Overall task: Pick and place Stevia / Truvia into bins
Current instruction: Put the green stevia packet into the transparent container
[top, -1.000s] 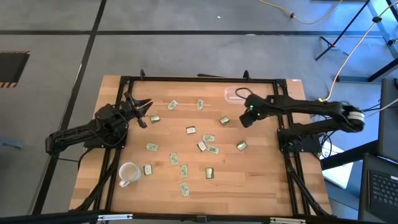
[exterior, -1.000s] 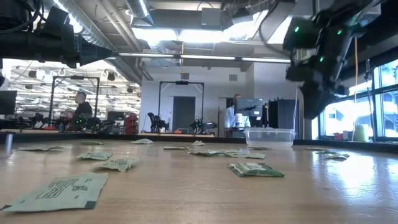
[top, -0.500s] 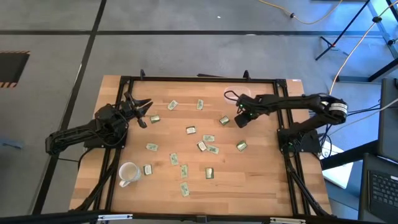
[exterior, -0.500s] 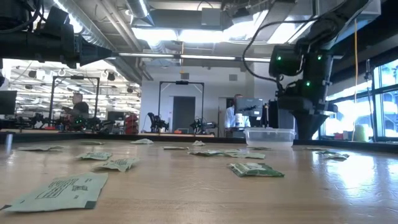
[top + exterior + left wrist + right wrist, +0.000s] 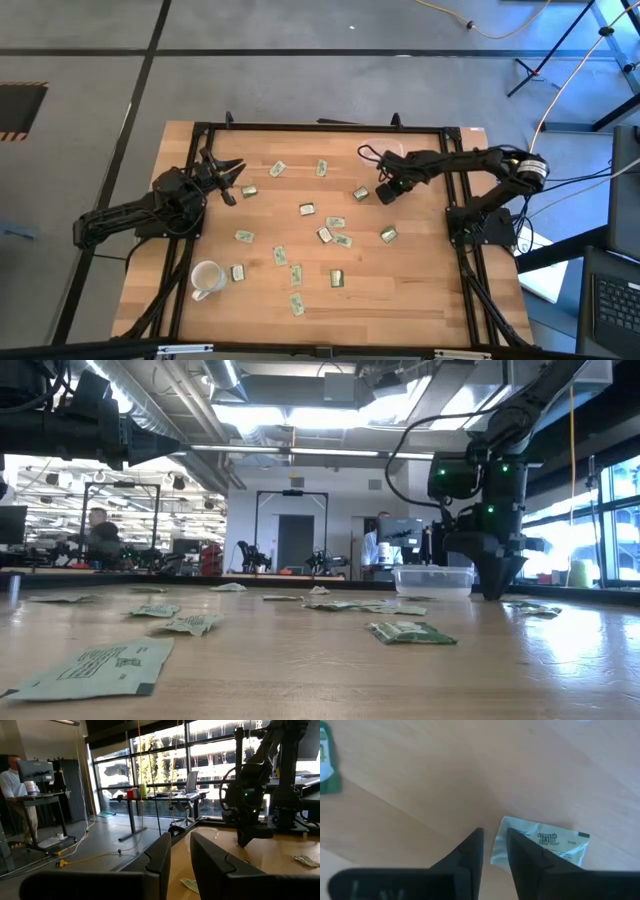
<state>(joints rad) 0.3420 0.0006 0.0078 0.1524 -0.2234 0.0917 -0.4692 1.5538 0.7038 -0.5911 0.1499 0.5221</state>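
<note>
Several pale green and white sachets lie flat across the table. My right gripper points down at the tabletop with a narrow gap between its fingers. Its tips stand just beside the end of one sachet, and one finger hides that sachet's corner. The clear bin stands on the table behind this gripper, toward the far edge. My left gripper hovers over the table's left side, holding nothing, its fingers also a narrow gap apart. My right gripper comes from above, pointing down, with one fingertip at the sachet's short edge. I cannot tell whether it touches the sachet, which lies flat on the table.
A white mug stands near the table's near left corner. More sachets lie at mid-table and along the near side, and another shows in the right wrist view. A black frame runs round the table. People stand in the room beyond.
My right gripper has moved from beside the bin a little toward the table's left and has come down until its tips stand at the tabletop beside a sachet. The left arm has kept still.
</note>
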